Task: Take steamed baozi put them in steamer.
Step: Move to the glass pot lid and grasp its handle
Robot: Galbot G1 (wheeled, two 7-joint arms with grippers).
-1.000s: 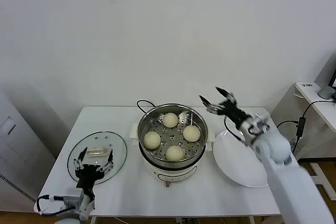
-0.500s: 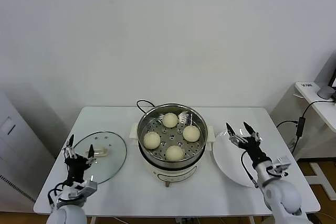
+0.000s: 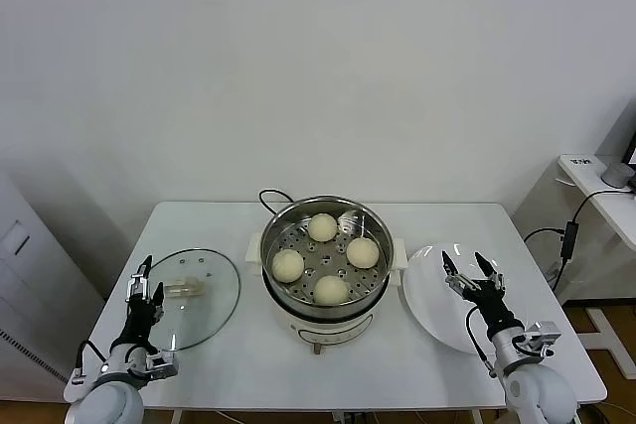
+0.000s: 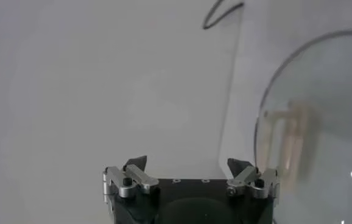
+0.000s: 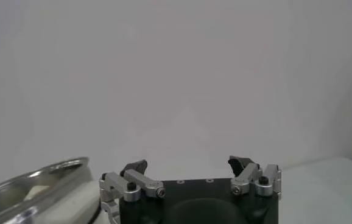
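Four steamed baozi (image 3: 325, 257) sit inside the steamer (image 3: 326, 285), spread over its perforated basket floor: one toward the back, one on the robot's right, one on its left, one at the front. None touches another. The steamer stands mid-table on its white base; a black cord (image 3: 268, 196) curls behind it toward the wall.

Left gripper (image 3: 145, 280) is held well above the table's (image 3: 229, 354) near-left corner, jaws spread wide & empty, pointing forward beside the glass lid (image 3: 189, 295). The lid lies flat on the table, just left of the steamer, white handle (image 3: 182, 288) on top. Left wrist view shows both fingertips (image 4: 136, 162) apart w/ nothing between them, the lid rim off to one side.

Right gripper (image 3: 471, 274) is held high at the near-right, over the front part of the white plate (image 3: 437, 295), which sits just right of the steamer. Jaws released, wide apart, holding nothing. Right wrist view shows the same gap between the fingers (image 5: 135, 167), w/ the steamer's shiny rim at the frame edge & bare wall behind.
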